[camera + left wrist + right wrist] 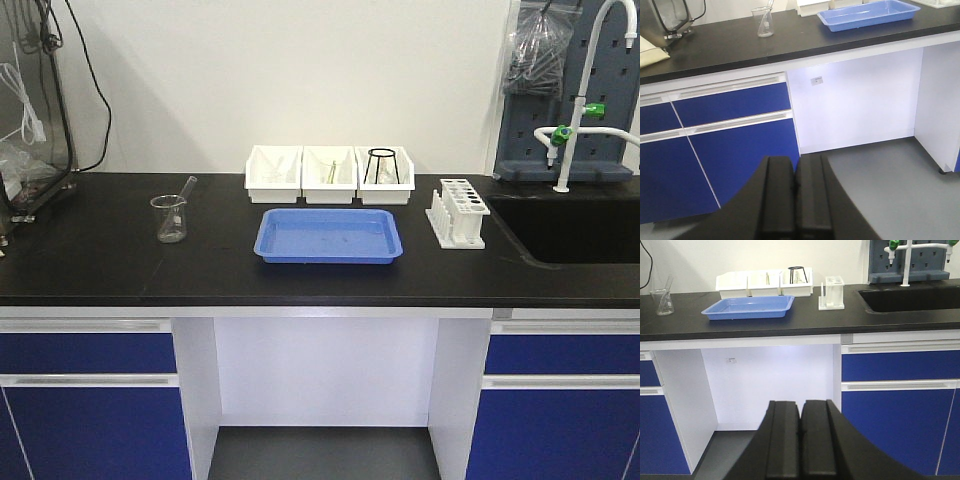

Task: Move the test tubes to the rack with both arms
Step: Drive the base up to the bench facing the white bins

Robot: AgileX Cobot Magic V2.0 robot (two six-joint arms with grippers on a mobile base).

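The tray (330, 236) is showing blue, the rack (460, 226) white, the counter (100, 250) black, the drawers (90, 352) dark blue.

Test tube (188, 186): slender clear glass, tilted in a beaker (170, 220), far left of the counter (120, 260).
Rack (458, 212): small, white, upright, at the counter's right; round holes on top, pegs on its left side.
Left gripper (795, 163): black, jaws pressed together, empty.
Right gripper (801, 405): black, jaws together, empty.

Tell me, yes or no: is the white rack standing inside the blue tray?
No, the rack stands on the black counter, apart from the blue tray and between it and the sink.
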